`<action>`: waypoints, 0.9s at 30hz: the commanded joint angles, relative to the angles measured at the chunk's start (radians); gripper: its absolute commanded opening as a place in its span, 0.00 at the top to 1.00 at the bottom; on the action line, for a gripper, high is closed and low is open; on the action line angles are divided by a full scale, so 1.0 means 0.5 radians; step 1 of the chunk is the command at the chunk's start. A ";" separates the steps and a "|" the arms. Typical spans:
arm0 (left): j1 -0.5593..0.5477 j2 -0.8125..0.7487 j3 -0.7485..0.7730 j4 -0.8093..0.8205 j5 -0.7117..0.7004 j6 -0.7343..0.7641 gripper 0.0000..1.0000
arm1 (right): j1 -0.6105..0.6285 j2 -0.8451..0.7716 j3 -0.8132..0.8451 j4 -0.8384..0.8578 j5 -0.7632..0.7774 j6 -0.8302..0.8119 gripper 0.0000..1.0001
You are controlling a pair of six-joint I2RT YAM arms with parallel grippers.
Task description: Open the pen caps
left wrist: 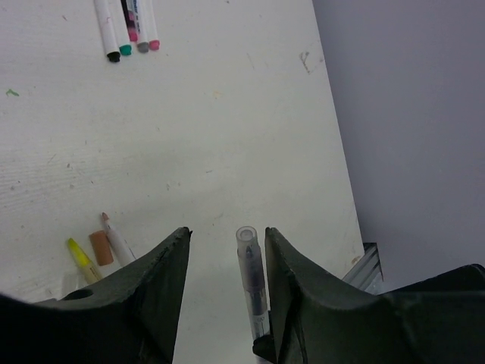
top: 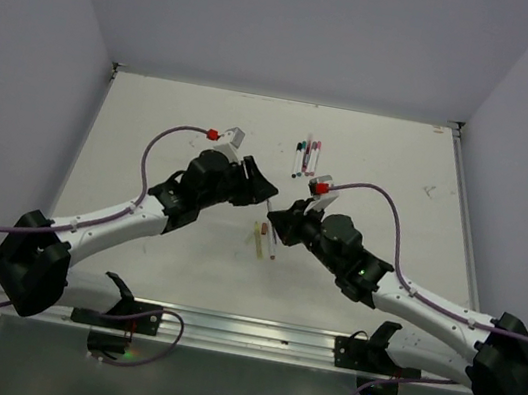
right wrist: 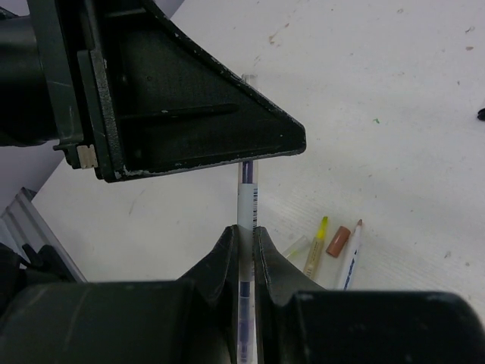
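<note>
- While the right end effector [right wrist: 244, 233] is clamped on a white-barrelled pen [right wrist: 245, 201], its see-through pen cap [left wrist: 246, 241] sits between the parted jaws of the left end effector [left wrist: 227, 232]
- An orange cap [left wrist: 101, 248] lies loose on the counter [left wrist: 227, 114] between a yellow pen [left wrist: 82, 259] and a white pen [left wrist: 118, 243]

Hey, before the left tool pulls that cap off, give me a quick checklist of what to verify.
1. Grip of the right tool on the pen: ok, shut on its barrel.
2. The clear cap inside the left tool: ok.
3. Grip on that cap: not ok, jaws apart with a gap.
4. Cap centred: not ok, it sits close beside one finger.
5. The yellow pen and brown cap lying away from the held pen: ok.
6. Cap tightness: cannot tell.
</note>
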State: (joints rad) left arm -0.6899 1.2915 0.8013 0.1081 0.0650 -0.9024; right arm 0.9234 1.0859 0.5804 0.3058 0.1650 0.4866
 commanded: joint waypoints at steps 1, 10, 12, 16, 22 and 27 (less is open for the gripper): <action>-0.013 0.016 0.112 0.136 -0.063 -0.048 0.53 | 0.012 0.013 -0.004 0.125 0.004 -0.004 1.00; -0.013 0.025 0.103 0.176 -0.069 -0.088 0.72 | 0.019 0.049 -0.013 0.152 -0.002 -0.004 1.00; -0.013 0.025 0.097 0.176 -0.066 -0.094 0.83 | 0.019 0.059 -0.016 0.165 -0.011 0.002 1.00; -0.013 0.025 0.085 0.167 -0.066 -0.100 1.00 | 0.025 0.071 -0.023 0.174 -0.020 0.021 1.00; -0.013 0.013 0.048 0.198 -0.014 -0.079 1.00 | 0.022 0.126 -0.001 0.186 -0.057 0.033 0.61; -0.013 -0.030 -0.026 0.253 0.048 -0.070 1.00 | 0.025 0.242 0.085 0.146 -0.057 0.036 0.59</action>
State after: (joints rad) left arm -0.6945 1.3018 0.8078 0.1715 0.0647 -0.9501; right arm 0.9295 1.1812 0.5747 0.3527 0.1383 0.5011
